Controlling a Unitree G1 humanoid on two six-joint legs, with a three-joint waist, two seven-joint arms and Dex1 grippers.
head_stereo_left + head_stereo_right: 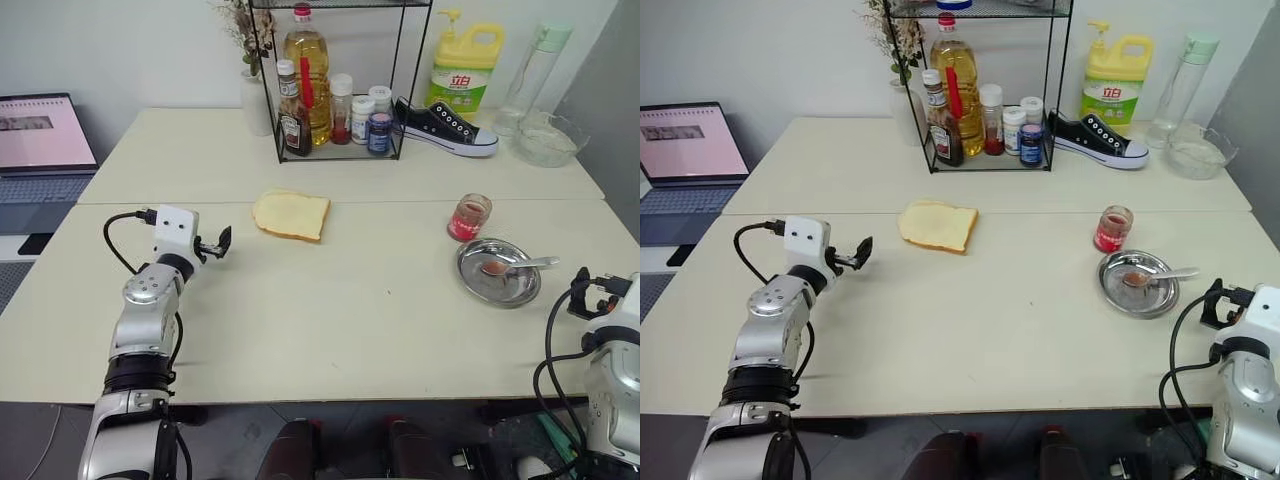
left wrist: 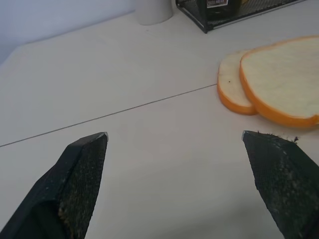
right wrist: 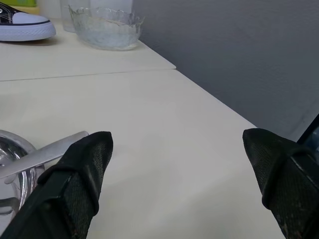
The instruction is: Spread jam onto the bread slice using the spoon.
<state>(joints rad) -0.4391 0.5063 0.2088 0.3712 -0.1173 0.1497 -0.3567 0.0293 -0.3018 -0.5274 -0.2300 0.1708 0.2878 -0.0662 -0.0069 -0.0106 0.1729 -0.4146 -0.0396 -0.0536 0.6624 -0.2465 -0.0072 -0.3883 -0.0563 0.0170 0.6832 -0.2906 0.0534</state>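
Bread slices: two, overlapping, the upper bread slice [image 2: 279, 82] over a lower slice [image 2: 230, 82]. Jam jar [image 1: 469, 216]: one. Round steel plate [image 1: 498, 272]: one, which carried one spoon [image 1: 518, 265]. Wire rack [image 1: 335, 80]: one, which held several bottles and jars. Sneaker [image 1: 444, 126]: one. Detergent jug [image 1: 464, 62]: one. Glass bowl [image 1: 547, 139]: one. Laptop [image 1: 40, 135]: one.

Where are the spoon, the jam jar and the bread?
spoon [image 1: 516, 265], left eye view, its handle.
jam jar [image 1: 469, 217], left eye view, its glass side.
bread [image 1: 291, 215], left eye view, top slice's face.
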